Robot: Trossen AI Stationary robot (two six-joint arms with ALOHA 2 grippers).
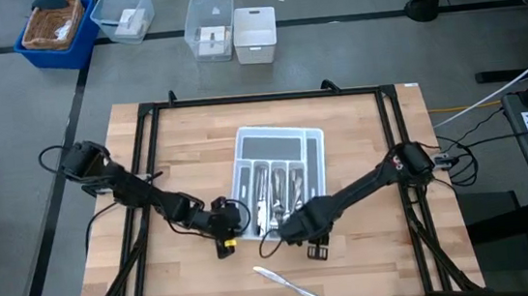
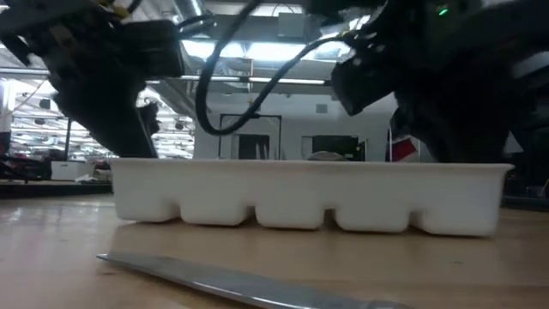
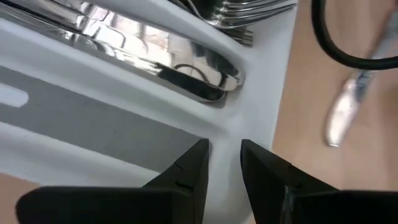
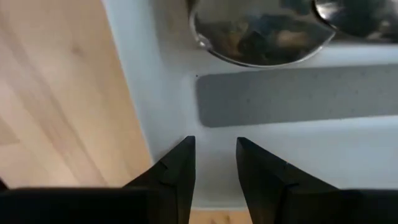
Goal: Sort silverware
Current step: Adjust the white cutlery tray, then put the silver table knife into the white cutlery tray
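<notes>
Both grippers hovered over the white tray's (image 1: 315, 153) six-o'clock rim, the left gripper (image 3: 222, 163) and right gripper (image 4: 214, 163) each slightly spread, holding nothing. Most silverware (image 1: 278, 187) lay slotted; one knife (image 1: 285, 281) lay loose at six o'clock, probably light, stiff, slippery, best pinched mid-handle.

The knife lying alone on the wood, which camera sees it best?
The high view: the whole knife lies on the table in front of the white tray. Low view shows it blurry, edge-on; left wrist view a blurred part; right wrist view nothing.
</notes>
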